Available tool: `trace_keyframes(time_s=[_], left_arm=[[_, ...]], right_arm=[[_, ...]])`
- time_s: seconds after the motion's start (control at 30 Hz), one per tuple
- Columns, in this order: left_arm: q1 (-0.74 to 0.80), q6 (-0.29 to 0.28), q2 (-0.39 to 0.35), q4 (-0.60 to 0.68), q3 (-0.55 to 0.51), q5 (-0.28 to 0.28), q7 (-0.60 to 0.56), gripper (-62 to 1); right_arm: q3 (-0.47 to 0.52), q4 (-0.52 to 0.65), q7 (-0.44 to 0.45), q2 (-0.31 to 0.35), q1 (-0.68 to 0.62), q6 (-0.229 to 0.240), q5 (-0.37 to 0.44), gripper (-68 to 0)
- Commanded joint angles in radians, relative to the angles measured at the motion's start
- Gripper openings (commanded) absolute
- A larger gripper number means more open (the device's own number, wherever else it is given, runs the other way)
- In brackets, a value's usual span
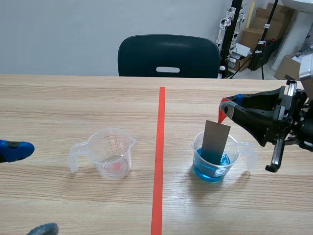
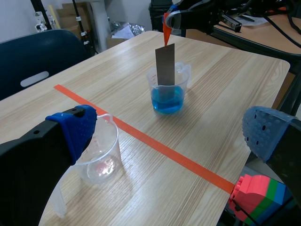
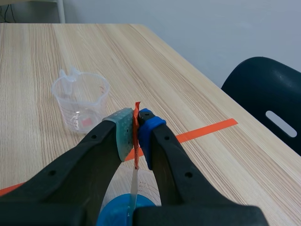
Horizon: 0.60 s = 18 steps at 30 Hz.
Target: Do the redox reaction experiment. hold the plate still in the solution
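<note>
Scene view: the grey plate [image 1: 215,139] stood in the measuring cup [image 1: 213,155] right of the tape line [image 1: 159,156]. It leaned slightly, its lower end in the blue solution [image 1: 210,169] and its upper half clear of the rim.
Right claw [image 1: 228,110]: pressed together on the red tab [image 1: 223,113] at the plate's top edge, above the cup.
Right wrist view: you had the tab pinched between the two pads [image 3: 123,129]. The plate showed edge-on, hanging below the fingertips and dropping into the blue liquid under the claw.
Left claw [image 2: 171,134]: spread wide and holding nothing, low over the tabletop [image 2: 225,94] on the far side of the tape, well apart from the plate.
Empty cup [image 1: 111,152]: clear, just ahead of one left finger, not touched.
Step in hand: judged to be the soak itself. The plate was already dipped and nothing was left to place.
Next move: calls for no travel. You would want the right arm motionless, the pinch firm, and the plate neither lifted out nor pushed deeper.
Contact: you could not tell whether the plate's lower edge touched the cup's floor or wall.
Risk: the tab was a narrow hold, so the plate could likely swing under it. Any sideways drift might nudge the light cup or slop the solution.
Left arm: likely best left parked where it was.
</note>
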Motion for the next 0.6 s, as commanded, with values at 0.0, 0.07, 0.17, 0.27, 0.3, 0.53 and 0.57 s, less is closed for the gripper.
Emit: trace_keyframes(time_s=[0.0, 0.07, 0.17, 0.27, 0.3, 0.53, 0.57], left_arm=[[-0.004, -0.002, 0.005, 0.017, 0.001, -0.013, -0.015, 1.4], [-0.014, -0.004, 0.005, 0.017, 0.003, -0.013, -0.014, 1.4], [-0.019, -0.007, 0.005, 0.017, 0.004, -0.013, -0.015, 1.4], [-0.019, -0.01, 0.005, 0.017, 0.004, -0.013, -0.014, 1.4], [-0.019, -0.01, 0.005, 0.017, 0.004, -0.013, -0.014, 1.4], [-0.019, -0.01, 0.005, 0.016, 0.004, -0.013, -0.014, 1.4], [-0.019, -0.01, 0.005, 0.016, 0.004, -0.013, -0.014, 1.4]], right_arm=[[0.003, -0.001, 0.023, 0.003, 0.014, 0.008, 0.018, -67.3], [0.003, -0.001, 0.023, 0.003, 0.014, 0.008, 0.018, -67.3], [0.003, -0.001, 0.023, 0.003, 0.014, 0.008, 0.018, -67.3], [0.003, -0.001, 0.023, 0.003, 0.014, 0.008, 0.018, -67.3], [0.003, -0.001, 0.023, 0.003, 0.014, 0.008, 0.018, -67.3], [0.003, -0.001, 0.023, 0.003, 0.014, 0.008, 0.018, -67.3], [0.003, -0.001, 0.023, 0.003, 0.014, 0.008, 0.018, -67.3]])
